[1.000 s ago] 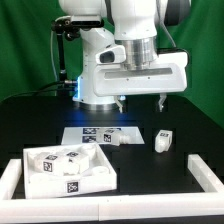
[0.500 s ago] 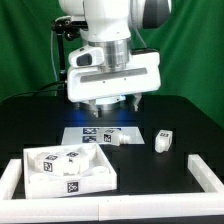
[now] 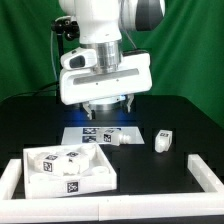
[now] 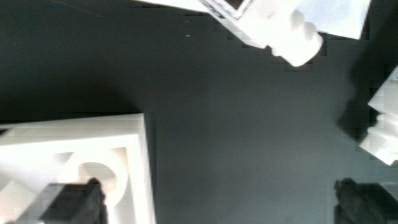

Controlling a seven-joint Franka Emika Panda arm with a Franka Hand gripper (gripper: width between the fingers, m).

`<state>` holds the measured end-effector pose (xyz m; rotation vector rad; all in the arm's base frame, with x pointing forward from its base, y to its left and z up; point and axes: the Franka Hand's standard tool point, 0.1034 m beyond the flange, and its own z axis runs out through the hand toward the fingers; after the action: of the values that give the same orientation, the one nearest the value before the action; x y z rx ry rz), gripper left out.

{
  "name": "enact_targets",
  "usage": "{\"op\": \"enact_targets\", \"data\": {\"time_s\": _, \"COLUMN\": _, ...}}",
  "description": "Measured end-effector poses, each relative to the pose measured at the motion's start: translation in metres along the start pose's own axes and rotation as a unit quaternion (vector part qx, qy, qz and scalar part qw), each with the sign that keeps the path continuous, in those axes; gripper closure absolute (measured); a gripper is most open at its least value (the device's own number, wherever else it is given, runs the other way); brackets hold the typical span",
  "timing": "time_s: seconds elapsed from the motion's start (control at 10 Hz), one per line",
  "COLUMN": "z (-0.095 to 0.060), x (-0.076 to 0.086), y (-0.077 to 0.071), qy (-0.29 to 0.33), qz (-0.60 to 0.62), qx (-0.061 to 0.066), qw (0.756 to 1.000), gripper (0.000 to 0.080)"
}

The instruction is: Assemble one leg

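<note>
A small white leg (image 3: 162, 140) with a tag stands on the black table at the exterior view's right. A second leg (image 3: 113, 141) lies by the front edge of the marker board (image 3: 98, 131). The large white square panel (image 3: 66, 166) with tags lies at the front left; its corner shows in the wrist view (image 4: 80, 150). My gripper (image 3: 108, 107) hangs open and empty in front of the marker board, well off the table. In the wrist view the gripper (image 4: 217, 205) holds nothing, with bare table between its dark fingertips (image 4: 71, 203). A white leg-like piece (image 4: 285, 35) lies far ahead.
White rail pieces sit at the front left (image 3: 9, 176) and front right (image 3: 205, 169) of the table. The robot base (image 3: 95, 95) stands behind the marker board. Another white part (image 4: 381, 115) cuts the wrist view's edge.
My arm has swung toward the exterior view's left, from above the right-hand leg to above the bare table in front of the marker board. The gripper stays open and empty. The parts have not moved.
</note>
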<state>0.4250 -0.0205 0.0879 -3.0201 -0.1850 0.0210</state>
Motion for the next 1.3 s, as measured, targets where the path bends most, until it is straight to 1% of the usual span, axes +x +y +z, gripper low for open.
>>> {"op": "enact_targets", "data": {"time_s": 0.2, "z": -0.002, "x": -0.008, "y": 0.023, "qy": -0.006, "qz": 0.088, "qx": 0.001, "qw": 0.996, "gripper": 0.0150}}
{"op": "enact_targets", "data": {"time_s": 0.3, "z": -0.002, "x": -0.009, "y": 0.028, "qy": -0.006, "qz": 0.137, "qx": -0.001, "qw": 0.991, "gripper": 0.0150}}
{"op": "enact_targets", "data": {"time_s": 0.4, "z": -0.003, "x": -0.011, "y": 0.037, "qy": 0.005, "qz": 0.155, "qx": 0.015, "qw": 0.988, "gripper": 0.0150}}
{"op": "enact_targets", "data": {"time_s": 0.5, "z": -0.003, "x": -0.014, "y": 0.043, "qy": 0.018, "qz": 0.180, "qx": 0.030, "qw": 0.983, "gripper": 0.0150}}
{"op": "enact_targets", "data": {"time_s": 0.6, "z": -0.002, "x": -0.013, "y": 0.039, "qy": 0.014, "qz": 0.174, "qx": 0.026, "qw": 0.984, "gripper": 0.0150}}
{"op": "enact_targets", "data": {"time_s": 0.7, "z": -0.002, "x": -0.012, "y": 0.038, "qy": 0.014, "qz": 0.172, "qx": 0.026, "qw": 0.985, "gripper": 0.0150}}
{"op": "enact_targets", "data": {"time_s": 0.8, "z": -0.002, "x": -0.013, "y": 0.039, "qy": 0.014, "qz": 0.173, "qx": 0.026, "qw": 0.985, "gripper": 0.0150}}
{"op": "enact_targets", "data": {"time_s": 0.9, "z": -0.003, "x": -0.013, "y": 0.042, "qy": 0.014, "qz": 0.191, "qx": 0.024, "qw": 0.981, "gripper": 0.0150}}
{"op": "enact_targets", "data": {"time_s": 1.0, "z": -0.007, "x": -0.013, "y": 0.054, "qy": 0.012, "qz": 0.251, "qx": 0.007, "qw": 0.968, "gripper": 0.0150}}
{"op": "enact_targets", "data": {"time_s": 1.1, "z": -0.005, "x": -0.018, "y": 0.064, "qy": 0.011, "qz": 0.302, "qx": 0.006, "qw": 0.953, "gripper": 0.0150}}
{"op": "enact_targets", "data": {"time_s": 1.2, "z": 0.002, "x": -0.023, "y": 0.074, "qy": 0.005, "qz": 0.321, "qx": 0.008, "qw": 0.947, "gripper": 0.0150}}
{"op": "enact_targets", "data": {"time_s": 1.3, "z": 0.007, "x": -0.026, "y": 0.086, "qy": 0.004, "qz": 0.297, "qx": 0.010, "qw": 0.955, "gripper": 0.0150}}
